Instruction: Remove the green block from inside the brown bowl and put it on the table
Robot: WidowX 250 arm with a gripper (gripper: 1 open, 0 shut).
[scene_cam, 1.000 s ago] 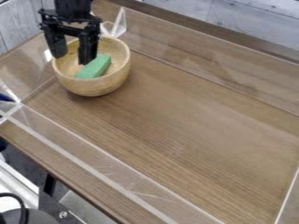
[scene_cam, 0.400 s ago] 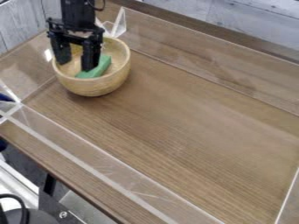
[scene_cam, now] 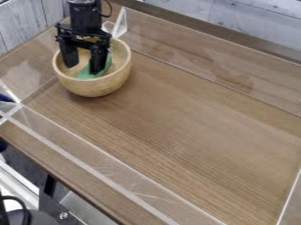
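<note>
We saw the gripper (scene_cam: pixel 84 63) spread wide, fingers down inside the bowl (scene_cam: pixel 100 85), straddling the block (scene_cam: pixel 86 73), bowl at far-left corner of the table (scene_cam: pixel 188 123)

The bowl (scene_cam: pixel 93 77) sat near the table's (scene_cam: pixel 188 123) far left corner, its thick wall ringing the gripper (scene_cam: pixel 86 61), whose spread fingers reached down inside around the block (scene_cam: pixel 90 72). Low clear walls (scene_cam: pixel 200 61) fenced every edge. From the bowl to the right edge and near edge, bare tabletop lay open.
</note>
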